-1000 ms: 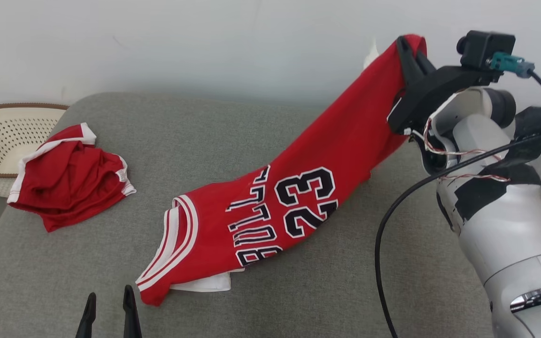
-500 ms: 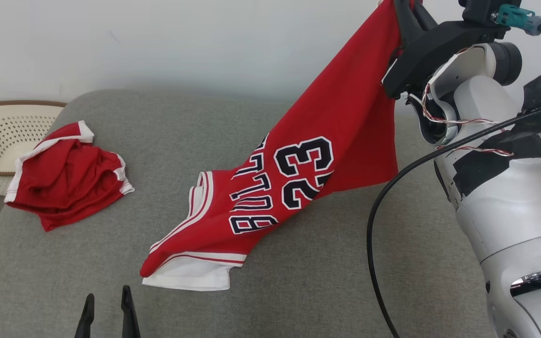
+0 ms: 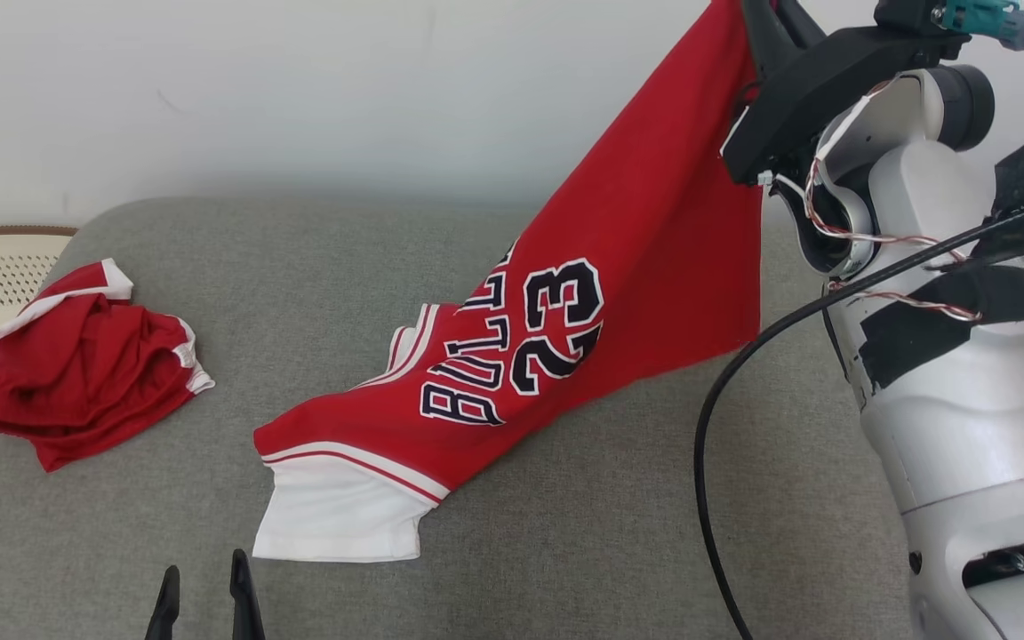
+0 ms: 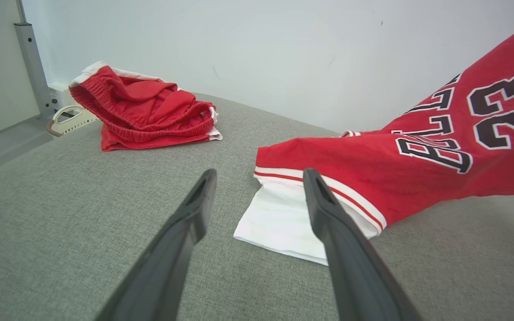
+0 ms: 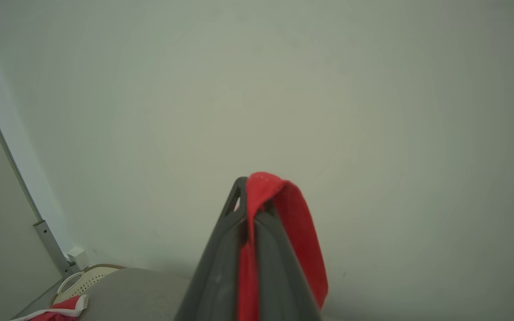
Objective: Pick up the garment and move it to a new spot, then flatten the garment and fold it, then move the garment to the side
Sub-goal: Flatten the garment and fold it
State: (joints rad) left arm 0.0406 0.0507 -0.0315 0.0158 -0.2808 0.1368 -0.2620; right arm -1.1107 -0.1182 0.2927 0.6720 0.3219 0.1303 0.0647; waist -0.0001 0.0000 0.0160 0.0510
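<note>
One corner of the jersey [image 3: 645,267] is pinched in the right gripper [image 5: 252,200], high above the cushion [image 3: 565,551]; its neck end seemingly rests there, just ahead of the spread left gripper [image 4: 260,174].

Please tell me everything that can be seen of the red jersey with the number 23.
The red jersey looks like thin soft cloth, with BULLS and 23 in black, outlined white, and white-red trim. The shut right claw pinches one edge and holds it high, so the cloth hangs slanted. Its lower end, with a white part showing, lies on the grey cushion. The open left claw is near it, apart.
</note>
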